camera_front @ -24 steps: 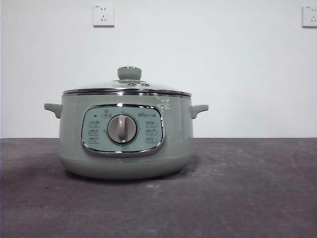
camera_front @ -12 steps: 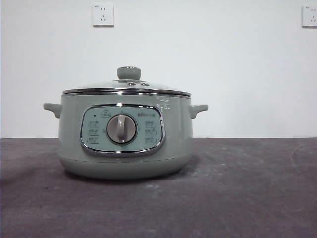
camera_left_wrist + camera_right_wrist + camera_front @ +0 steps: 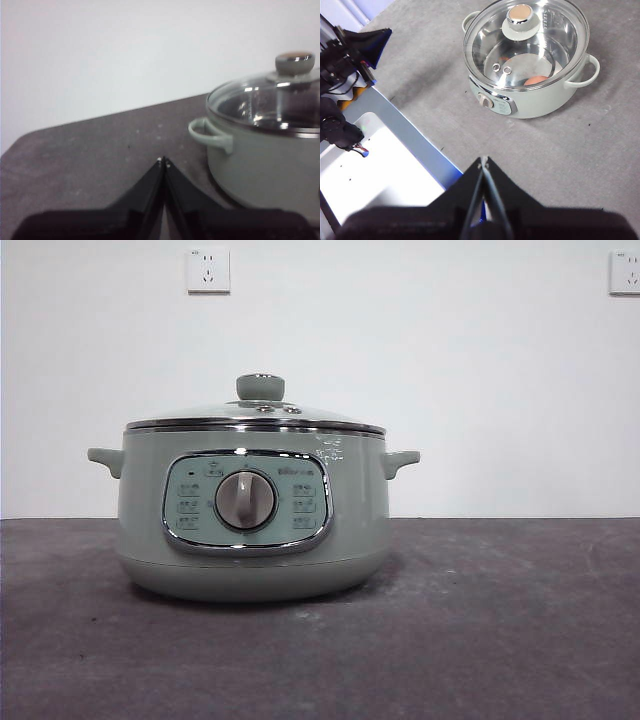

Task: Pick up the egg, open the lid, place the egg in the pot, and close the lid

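Note:
The sage-green pot [image 3: 252, 510] stands on the dark table with the glass lid [image 3: 255, 416] seated on it. From the right wrist view I look down on the pot [image 3: 530, 102] and the lid [image 3: 526, 42], and the reddish-brown egg [image 3: 537, 80] lies inside under the glass. My left gripper [image 3: 163, 161] is shut and empty, low beside the pot's handle [image 3: 209, 135]. My right gripper [image 3: 483, 160] is shut and empty, high above the table, away from the pot. Neither gripper shows in the front view.
The other arm [image 3: 350, 50] shows at the table's edge in the right wrist view, next to a white and blue base [image 3: 385, 165]. Two wall sockets [image 3: 208, 270] sit on the white wall behind the pot.

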Tool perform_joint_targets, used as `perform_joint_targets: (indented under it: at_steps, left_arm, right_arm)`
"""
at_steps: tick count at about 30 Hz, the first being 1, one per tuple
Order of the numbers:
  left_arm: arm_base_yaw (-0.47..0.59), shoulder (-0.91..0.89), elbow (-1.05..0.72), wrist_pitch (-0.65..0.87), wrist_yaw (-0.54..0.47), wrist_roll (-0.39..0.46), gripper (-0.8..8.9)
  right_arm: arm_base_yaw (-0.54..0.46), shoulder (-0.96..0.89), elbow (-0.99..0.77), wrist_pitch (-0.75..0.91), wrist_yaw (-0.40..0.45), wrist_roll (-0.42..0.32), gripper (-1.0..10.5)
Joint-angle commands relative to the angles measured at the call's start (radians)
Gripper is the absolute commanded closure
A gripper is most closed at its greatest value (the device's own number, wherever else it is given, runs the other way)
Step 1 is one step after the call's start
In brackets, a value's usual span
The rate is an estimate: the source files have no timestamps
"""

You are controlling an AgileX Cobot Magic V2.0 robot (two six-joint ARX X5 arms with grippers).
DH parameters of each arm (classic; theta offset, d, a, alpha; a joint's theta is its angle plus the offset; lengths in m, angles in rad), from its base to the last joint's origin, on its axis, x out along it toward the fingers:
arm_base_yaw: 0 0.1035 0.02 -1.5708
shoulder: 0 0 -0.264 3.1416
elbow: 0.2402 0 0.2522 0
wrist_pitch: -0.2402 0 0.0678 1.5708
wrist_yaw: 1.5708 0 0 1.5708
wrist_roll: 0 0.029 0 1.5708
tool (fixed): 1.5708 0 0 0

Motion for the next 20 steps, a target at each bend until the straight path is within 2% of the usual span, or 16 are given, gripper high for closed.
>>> perform_joint_targets:
  at_steps: [1, 5, 8, 12, 20]
  left_arm:
    - [0.003, -0.014, -0.036, 0.005, -0.011, -0.025, 8.17]
    - [0.003, -0.014, -0.085, 0.005, -0.011, -0.071, 8.17]
    - [0.003, -0.014, -0.089, -0.060, -0.011, -0.092, 8.17]
    - [0.003, -0.014, -0.089, -0.106, -0.008, -0.095, 8.17]
    - [0.003, -0.014, -0.089, -0.100, -0.010, -0.107, 8.17]
  right_arm:
    - [0.001, -0.003, -0.003, -0.016, 0.002, 0.010, 9.5]
    - [0.001, -0.003, -0.003, -0.016, 0.003, 0.010, 9.5]
    - [0.001, -0.003, -0.003, -0.016, 0.002, 0.010, 9.5]
    - [0.001, -0.003, -0.003, -0.016, 0.002, 0.010, 9.5]
    - [0.001, -0.003, -0.003, -0.016, 0.002, 0.010, 9.5]
